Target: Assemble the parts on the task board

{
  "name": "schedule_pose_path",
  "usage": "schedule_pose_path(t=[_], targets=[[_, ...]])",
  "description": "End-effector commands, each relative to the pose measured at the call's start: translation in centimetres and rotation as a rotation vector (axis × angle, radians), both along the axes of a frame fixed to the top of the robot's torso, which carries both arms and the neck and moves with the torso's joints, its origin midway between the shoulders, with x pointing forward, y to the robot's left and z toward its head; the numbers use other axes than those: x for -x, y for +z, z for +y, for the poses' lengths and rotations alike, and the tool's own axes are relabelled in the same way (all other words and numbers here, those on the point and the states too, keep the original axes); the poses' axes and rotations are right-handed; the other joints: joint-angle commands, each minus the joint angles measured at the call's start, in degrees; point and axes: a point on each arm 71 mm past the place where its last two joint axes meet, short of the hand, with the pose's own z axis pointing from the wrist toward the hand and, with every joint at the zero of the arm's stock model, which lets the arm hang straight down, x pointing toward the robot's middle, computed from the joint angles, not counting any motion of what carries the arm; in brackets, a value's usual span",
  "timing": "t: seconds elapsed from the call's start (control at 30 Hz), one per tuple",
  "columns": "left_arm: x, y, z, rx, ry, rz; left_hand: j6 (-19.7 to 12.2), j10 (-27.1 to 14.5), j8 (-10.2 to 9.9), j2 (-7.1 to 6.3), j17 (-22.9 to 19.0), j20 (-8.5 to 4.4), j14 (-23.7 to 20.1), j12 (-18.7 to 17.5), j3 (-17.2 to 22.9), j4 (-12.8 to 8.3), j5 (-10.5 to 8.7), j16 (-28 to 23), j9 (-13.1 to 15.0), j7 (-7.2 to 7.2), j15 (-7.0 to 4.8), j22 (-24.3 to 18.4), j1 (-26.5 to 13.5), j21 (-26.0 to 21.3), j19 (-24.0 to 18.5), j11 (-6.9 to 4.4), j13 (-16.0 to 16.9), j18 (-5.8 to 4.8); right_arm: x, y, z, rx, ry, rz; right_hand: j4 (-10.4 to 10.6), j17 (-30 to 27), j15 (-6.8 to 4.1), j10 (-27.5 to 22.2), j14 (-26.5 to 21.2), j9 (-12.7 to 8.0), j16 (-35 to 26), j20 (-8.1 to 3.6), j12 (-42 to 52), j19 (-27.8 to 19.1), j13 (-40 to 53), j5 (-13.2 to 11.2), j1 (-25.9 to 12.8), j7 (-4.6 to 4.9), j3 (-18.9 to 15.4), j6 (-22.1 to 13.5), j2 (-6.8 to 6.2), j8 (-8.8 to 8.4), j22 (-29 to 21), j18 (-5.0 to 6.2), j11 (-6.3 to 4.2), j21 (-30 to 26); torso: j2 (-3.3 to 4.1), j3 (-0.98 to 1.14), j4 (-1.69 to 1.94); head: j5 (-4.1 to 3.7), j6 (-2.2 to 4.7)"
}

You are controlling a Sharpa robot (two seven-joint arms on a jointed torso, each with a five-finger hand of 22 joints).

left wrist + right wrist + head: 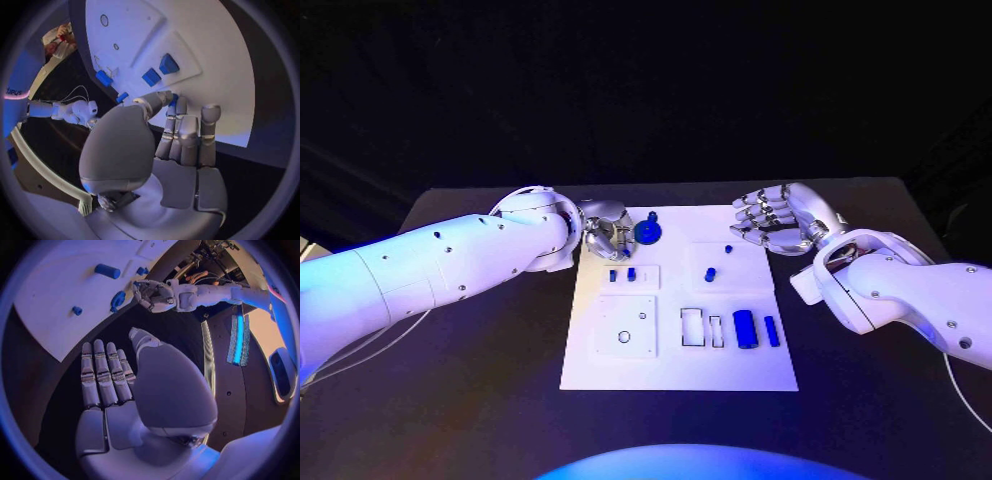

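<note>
The white task board [678, 375] is being shown lying mid-bench, blue parts [747, 328] resting in its recesses. A small blue part [649, 233] over the board is being pinched by the left robot hand [606, 234]. The right robot hand [780, 217] is being held open beside the far right corner, grasping nothing.
</note>
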Motion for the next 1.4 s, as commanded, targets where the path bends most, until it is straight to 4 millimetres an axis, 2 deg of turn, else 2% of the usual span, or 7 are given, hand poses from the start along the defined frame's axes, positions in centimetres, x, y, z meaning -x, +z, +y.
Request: schedule_pose_path(t=[0.03, 0.8, 0.83, 0.97, 1.3, 1.4], targets=[[0.2, -0.38, -0.08, -0.015, -0.012, 0.028, -0.7, -0.2, -0.5, -0.31, -0.5, 0.02, -0.5, -0.3, -0.2, 0.0, -0.32, -0.3, -0.4, -0.11, 0.0, -0.4, -0.2, -0.4, -0.5, 0.18, -0.1, -0.16, 0.06, -0.01, 0.14, 0.002, 0.017, -0.004, -0.2, -0.1, 0.06, 0.4, -0.3, -0.1, -0.2, 0.07, -0.4, -0.3, 0.0, 0.3, 0.4, 1.96, 0.0, 0.5, -0.09, -0.19, -0.1, 0.75, 0.01, -0.2, 0.0, -0.02, -0.01, -0.03, 0.01], [0.11, -0.22, 0.12, 0.006, 0.001, 0.014, -2.1, -0.9, -2.4, -1.17, -0.4, 0.34, -0.9, -0.5, -0.8, 0.5, -0.38, 0.2, -0.8, 0.24, 0.37, -1.1, -1.7, -1.1, -1.2, 0.53, 0.1, -0.04, 0.05, -0.08, 0.13, 0.004, 0.019, 0.004, -0.2, -0.2, 0.08, 0.4, -0.4, -0.1, -0.3, 0.08, -0.4, -0.4, 0.0, 0.4, 0.3, 2.0, 0.0, 0.6, -0.1, -0.21, -0.2, 0.74, 0.03, -0.2, 0.05, -0.03, 0.04, -0.02, -0.08], [0.12, -0.23, 0.13, 0.006, 0.002, 0.015, -3.1, -1.0, -3.3, -1.27, -0.1, 0.37, -0.9, -0.2, -0.8, 0.5, -0.35, 0.4, -1.0, 0.29, 0.35, -1.1, -1.9, -1.1, -1.1, 0.42, 0.4, -0.03, 0.05, -0.08, 0.13, 0.004, 0.018, 0.004, -0.2, -0.2, 0.08, 0.4, -0.4, -0.1, -0.3, 0.08, -0.4, -0.4, 0.0, 0.4, 0.3, 2.0, 0.0, 0.6, -0.1, -0.21, -0.2, 0.74, 0.03, -0.2, 0.03, -0.02, 0.03, -0.01, -0.08], [0.14, -0.22, 0.21, 0.006, 0.003, 0.015, -4.2, -1.2, -4.3, -1.46, 0.1, 0.31, -0.9, 0.1, -0.9, 0.5, -0.34, 0.7, -1.3, 0.31, 0.28, -1.1, -2.0, -1.2, -1.0, 0.33, 0.8, -0.03, 0.04, -0.08, 0.11, 0.004, 0.018, 0.003, -0.2, -0.3, 0.1, 0.4, -0.4, -0.1, -0.3, 0.09, -0.4, -0.4, 0.0, 0.4, 0.3, 2.02, -0.1, 0.6, -0.13, -0.23, -0.3, 0.73, 0.04, -0.2, 0.0, -0.04, 0.01, 0.01, -0.05], [0.21, -0.13, 0.43, 0.01, 0.008, 0.009, -5.7, -1.8, -5.5, -1.77, 0.4, 0.24, -0.8, 0.5, -1.1, 0.5, -0.33, 1.0, -1.7, 0.09, 0.27, -1.2, -2.1, -1.3, -1.0, 0.33, 1.3, -0.03, 0.04, -0.09, 0.04, 0.004, 0.015, 0.004, -0.2, -0.3, 0.1, 0.4, -0.4, -0.1, -0.3, 0.09, -0.4, -0.4, 0.0, 0.4, 0.3, 2.02, -0.1, 0.6, -0.13, -0.23, -0.3, 0.73, 0.04, -0.2, 0.04, -0.04, 0.02, -0.02, 0.01], [0.22, -0.07, 0.49, 0.015, 0.012, 0.002, -7.3, -3.4, -6.7, -2.0, -0.5, 0.31, -1.6, 1.1, -1.4, 0.5, -0.32, 0.8, -2.2, -0.06, 0.6, -2.5, -2.3, -2.2, -2.0, 0.65, 1.9, 0.19, 0.04, -0.09, 0.04, 0.004, 0.016, 0.004, -0.2, -0.3, 0.1, 0.4, -0.4, -0.1, -0.3, 0.09, -0.4, -0.4, 0.0, 0.4, 0.3, 2.02, -0.1, 0.6, -0.13, -0.23, -0.3, 0.73, 0.04, -0.2, 0.02, -0.04, 0.02, -0.01, 0.03]])
